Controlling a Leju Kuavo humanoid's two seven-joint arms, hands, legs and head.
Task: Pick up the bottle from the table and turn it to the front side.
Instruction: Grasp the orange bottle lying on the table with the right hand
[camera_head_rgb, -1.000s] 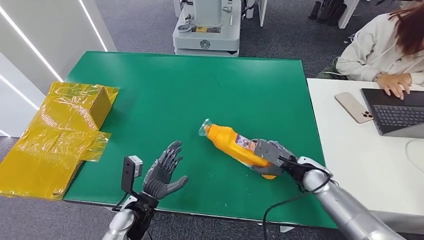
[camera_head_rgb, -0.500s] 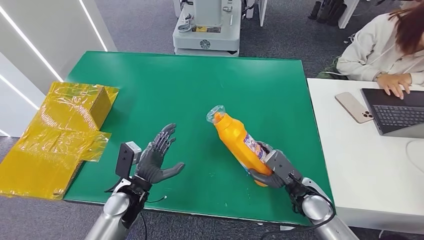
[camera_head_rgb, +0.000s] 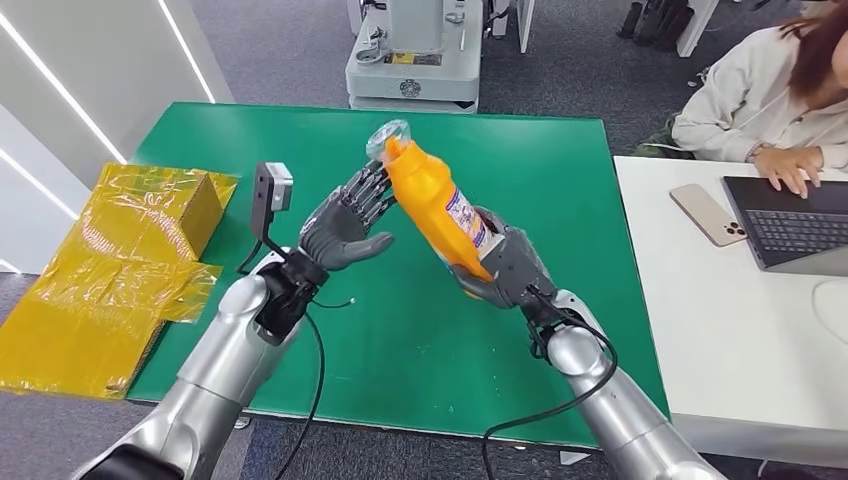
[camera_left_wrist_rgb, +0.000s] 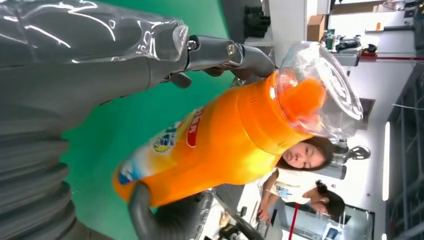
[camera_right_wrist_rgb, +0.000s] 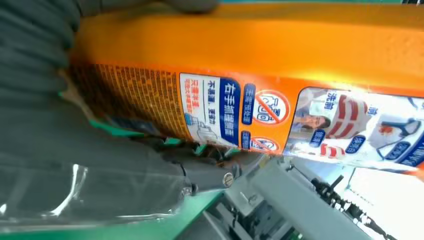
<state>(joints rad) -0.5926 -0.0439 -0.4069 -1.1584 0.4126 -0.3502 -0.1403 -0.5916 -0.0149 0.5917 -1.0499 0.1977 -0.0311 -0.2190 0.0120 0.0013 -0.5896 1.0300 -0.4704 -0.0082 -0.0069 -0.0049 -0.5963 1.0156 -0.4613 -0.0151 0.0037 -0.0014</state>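
- The broad green table (camera_head_rgb: 330, 160) lies beneath both silver arms; a white desk (camera_head_rgb: 720, 330) butts against its right side.
- Crinkled yellow plastic-wrapped boxes (camera_head_rgb: 120, 260) sit at the green table's left edge.
- A person in a white top (camera_head_rgb: 745, 100) sits at the white desk, hand on a dark laptop (camera_head_rgb: 795, 225), with a phone (camera_head_rgb: 707, 214) beside it.
- The orange plastic bottle with a clear cap (camera_head_rgb: 430, 205) is raised off the table and tilted, cap pointing away from the robot.
- The right hand (camera_head_rgb: 500, 265) grips the bottle's lower end, fingers wrapped around it.
- The left hand (camera_head_rgb: 345, 225) is spread, holding nothing, its fingertips (camera_head_rgb: 375, 190) touching the bottle near the neck.
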